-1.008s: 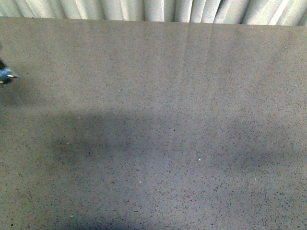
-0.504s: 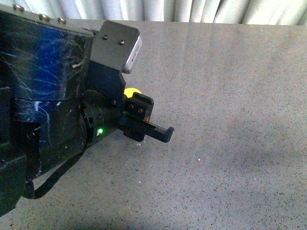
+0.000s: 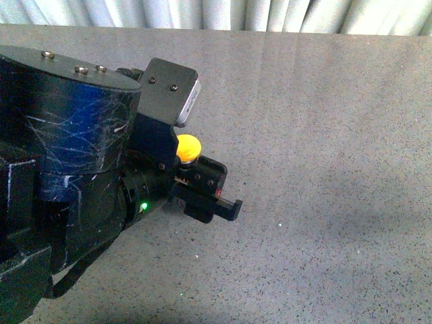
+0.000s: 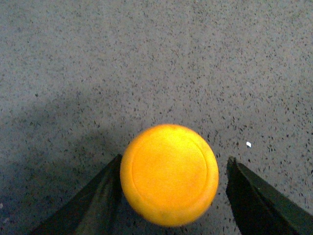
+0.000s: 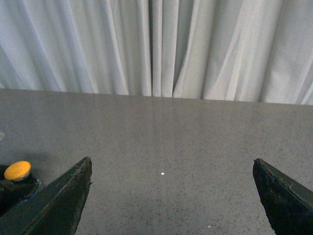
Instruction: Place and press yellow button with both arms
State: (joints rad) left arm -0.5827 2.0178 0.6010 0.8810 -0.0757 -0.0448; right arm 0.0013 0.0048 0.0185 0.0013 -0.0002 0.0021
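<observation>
The left arm (image 3: 74, 169) filled the desk's (image 3: 324, 135) left half, with the yellow button (image 3: 188, 146) between the opening jaws of the left tool (image 4: 173, 160). Desk to the right was free up to the curtain (image 3: 270, 13). Jaws of the right tool (image 5: 172, 163) stood wide, free desk between them.

From the front view I found the left arm (image 3: 74, 169) filling the left half of the frame above the table (image 3: 324, 202). The curtain (image 3: 270, 13) ran along the top edge, behind the table's far side. The button (image 3: 188, 147) sat just left of centre at the arm's tip, between the fingers of the left gripper (image 4: 173, 205). In the right wrist view it lay at lower left, beside one finger of the right gripper (image 5: 171, 161).
</observation>
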